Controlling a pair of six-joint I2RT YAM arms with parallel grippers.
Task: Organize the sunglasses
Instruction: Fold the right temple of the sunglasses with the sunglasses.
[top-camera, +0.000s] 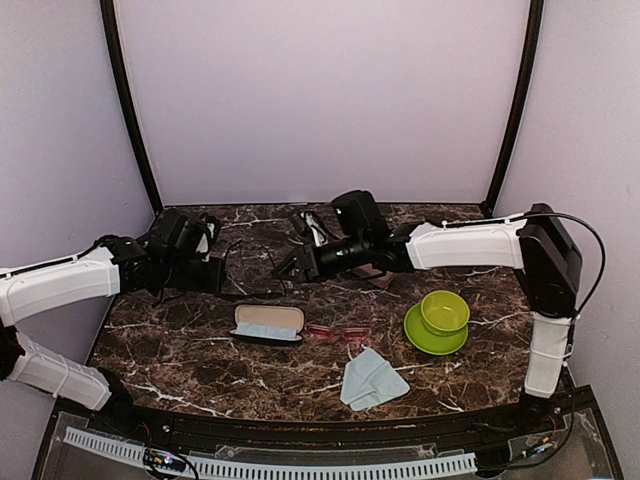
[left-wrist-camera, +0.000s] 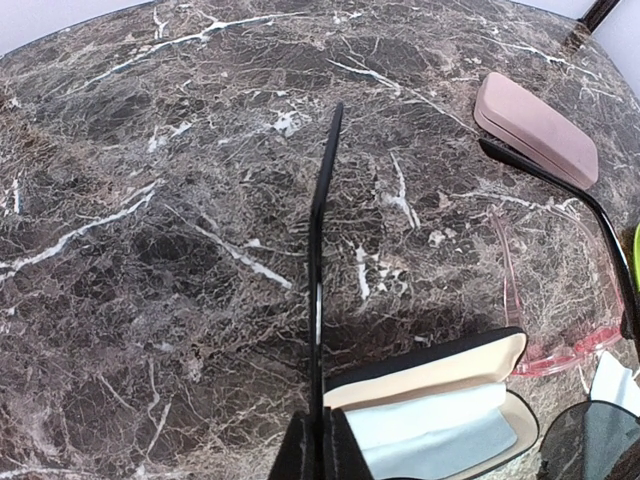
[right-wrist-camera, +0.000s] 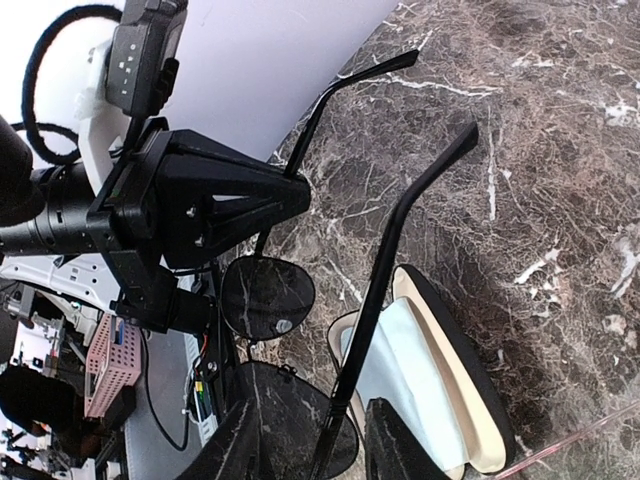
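Note:
The black sunglasses hang in the air between my two grippers, temples unfolded, above the open black case, which has a light blue cloth inside. My left gripper is shut on one thin temple; in the top view it is at the left. My right gripper is open, its fingers either side of the other temple near the hinge and lens; in the top view it is at the middle. The red-pink sunglasses lie on the table just right of the case.
A loose light blue cloth lies at the front. A green bowl on a green plate stands at the right. A closed pink case lies farther back, under my right arm. The table is dark marble.

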